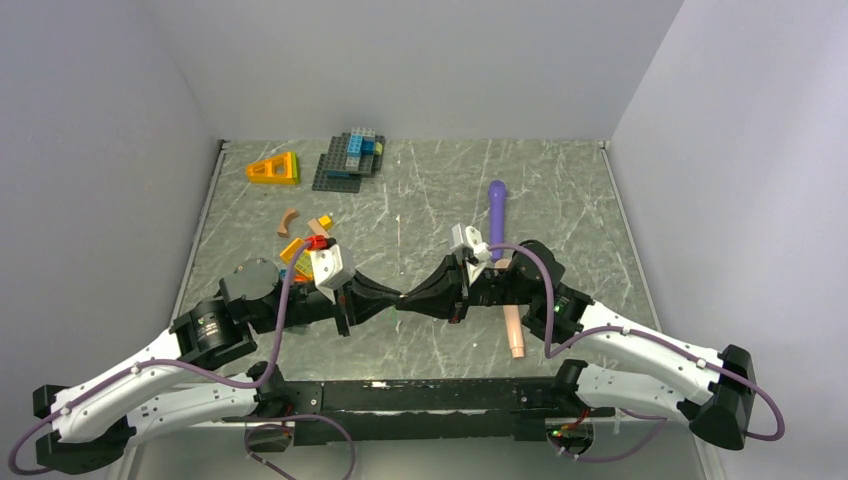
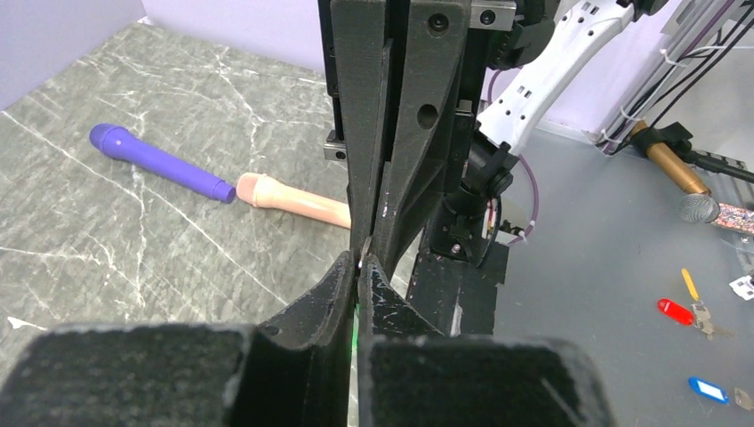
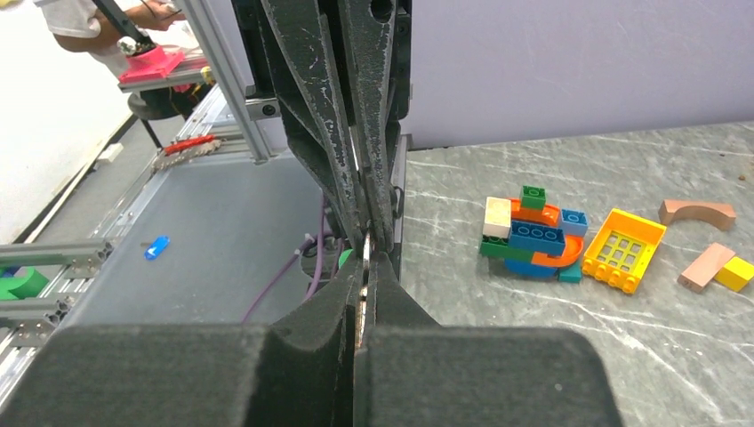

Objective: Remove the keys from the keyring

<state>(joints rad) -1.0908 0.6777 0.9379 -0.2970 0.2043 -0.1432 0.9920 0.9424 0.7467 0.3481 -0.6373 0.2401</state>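
Note:
My two grippers meet tip to tip above the middle of the table, the left gripper (image 1: 395,298) coming from the left and the right gripper (image 1: 409,296) from the right. In the left wrist view my left gripper (image 2: 359,261) is shut, with a bright green sliver of the green key (image 2: 356,322) tag below its tips. In the right wrist view my right gripper (image 3: 365,253) is shut on a thin silvery metal edge, the keyring (image 3: 364,245). A bit of the green key (image 3: 344,259) tag shows just below the tips. The brass key is hidden.
A purple handle (image 1: 497,205) and a beige piece (image 1: 514,335) lie right of centre. A brick build on a grey plate (image 1: 350,155), a yellow wedge (image 1: 275,168) and loose bricks (image 1: 300,235) lie at the back left. Grey walls close in the table on both sides.

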